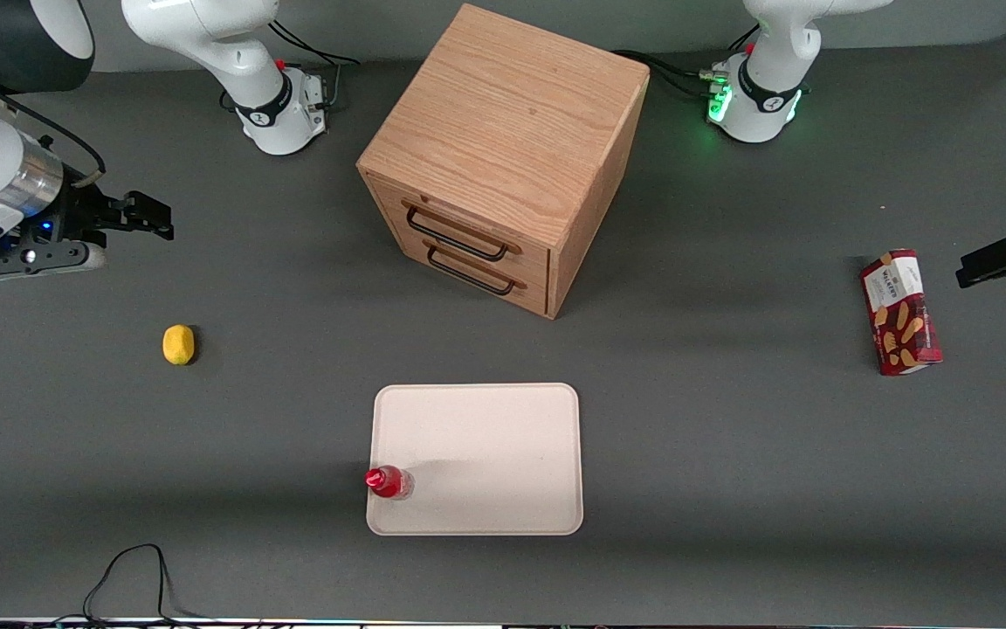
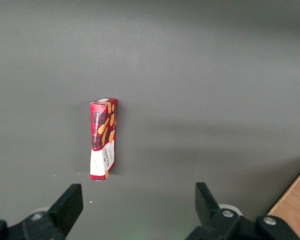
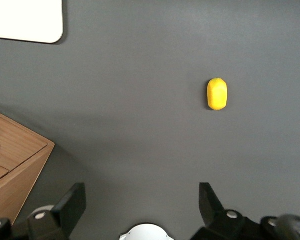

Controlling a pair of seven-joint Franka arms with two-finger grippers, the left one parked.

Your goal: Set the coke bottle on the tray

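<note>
The coke bottle (image 1: 389, 481), small and red with a red cap, stands upright on the tray (image 1: 485, 437), in the corner nearest the front camera toward the working arm's end. The tray is a flat cream rectangle in front of the wooden drawer cabinet; one of its rounded corners (image 3: 35, 22) shows in the right wrist view. My right gripper (image 1: 149, 218) hangs high over the table at the working arm's end, well away from tray and bottle. It is open (image 3: 142, 200), with nothing between its fingers, only bare grey table under them.
A yellow lemon (image 1: 178, 344) (image 3: 217, 93) lies on the table between the gripper and the tray. The wooden drawer cabinet (image 1: 503, 157) (image 3: 12, 170) stands mid-table. A red snack box (image 1: 899, 312) (image 2: 103, 138) lies toward the parked arm's end. A black cable (image 1: 132, 572) loops at the near edge.
</note>
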